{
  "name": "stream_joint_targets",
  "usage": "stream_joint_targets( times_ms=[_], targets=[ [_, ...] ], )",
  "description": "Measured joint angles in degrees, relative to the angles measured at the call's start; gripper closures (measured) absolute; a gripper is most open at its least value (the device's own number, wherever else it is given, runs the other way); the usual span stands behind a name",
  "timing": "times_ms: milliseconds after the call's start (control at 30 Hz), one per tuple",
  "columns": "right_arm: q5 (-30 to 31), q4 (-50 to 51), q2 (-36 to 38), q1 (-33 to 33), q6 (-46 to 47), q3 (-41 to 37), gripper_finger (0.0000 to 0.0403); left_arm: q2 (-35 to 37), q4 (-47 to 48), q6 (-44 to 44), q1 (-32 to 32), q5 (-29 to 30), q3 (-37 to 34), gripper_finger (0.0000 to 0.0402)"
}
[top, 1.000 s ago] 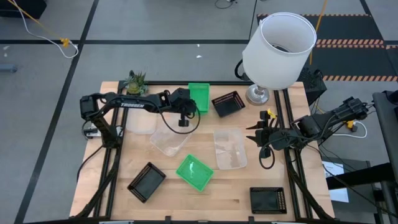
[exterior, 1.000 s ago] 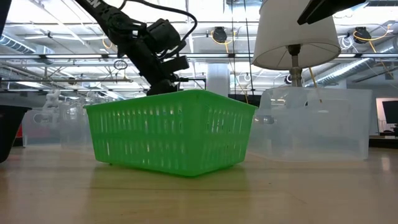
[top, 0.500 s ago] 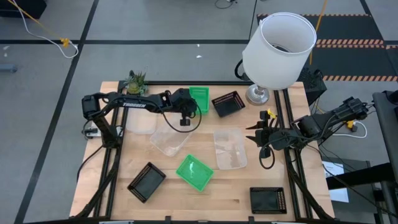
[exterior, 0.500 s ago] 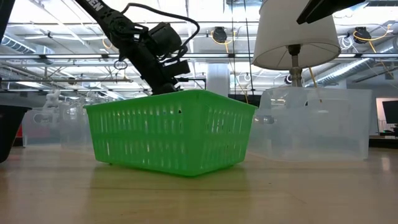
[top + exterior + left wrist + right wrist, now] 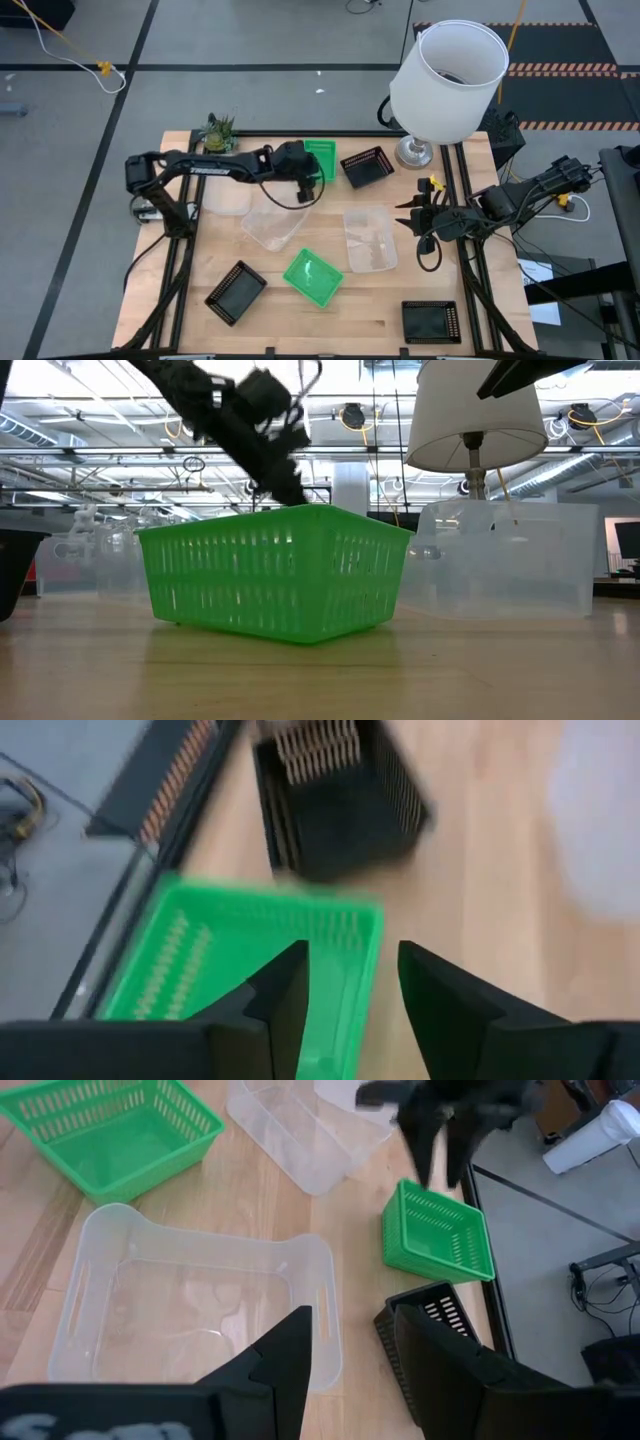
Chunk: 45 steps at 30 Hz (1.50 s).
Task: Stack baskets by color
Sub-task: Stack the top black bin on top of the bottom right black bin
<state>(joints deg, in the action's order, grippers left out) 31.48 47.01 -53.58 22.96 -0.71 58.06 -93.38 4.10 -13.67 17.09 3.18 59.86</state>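
Left gripper (image 5: 350, 985) parted above the far green basket (image 5: 320, 157)

The near rim should be straddled squarely before closing (right gripper (image 5: 350, 1350) waits, fingers apart, empty).

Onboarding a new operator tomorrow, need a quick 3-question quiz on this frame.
1. True or false: the left hand is shut on the far green basket.
2. Which of these lies nearest the lamp's base? A) a clear basket B) a black basket C) the near green basket
3. What lies directly in front of the right hand?

Key
1. False: its fingers stand apart at that basket.
2. B
3. A clear basket, empty, on the table between the two arms.
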Motion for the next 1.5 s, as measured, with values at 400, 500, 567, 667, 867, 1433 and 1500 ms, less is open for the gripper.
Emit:
stream_joint_targets(
  times_ms=[400,500,567,667,867,1433,1500],
  targets=[
    [0.0,-0.8,0.0,0.0,0.7,0.0,0.0264,11.5,7.8,7.8,-17.7,9.6,0.2,0.0304],
    [0.0,-2.0,0.0,0.0,1.9,0.0,0.0264,11.5,11.1,11.9,-22.6,14.3,0.2,0.0306],
    [0.0,-3.8,0.0,0.0,2.1,0.0,0.0264,11.5,12.7,15.1,-25.2,16.4,0.2,0.0306],
    [0.0,-6.9,-0.1,0.0,4.0,0.0,0.0264,11.1,13.9,20.1,-28.2,18.4,0.2,0.0307],
    [-0.3,-10.5,-2.0,0.4,10.9,0.0,0.0264,11.0,13.4,26.2,-33.8,22.7,-1.4,0.0307],
    [-16.9,-14.9,-15.9,9.2,19.2,0.0,0.0264,11.0,11.5,30.1,-37.5,22.4,-1.4,0.0239],
    [-18.8,-16.3,-16.4,10.2,19.3,0.0,0.0264,11.0,11.7,29.8,-37.8,22.4,-1.4,0.0233]
  ],
)
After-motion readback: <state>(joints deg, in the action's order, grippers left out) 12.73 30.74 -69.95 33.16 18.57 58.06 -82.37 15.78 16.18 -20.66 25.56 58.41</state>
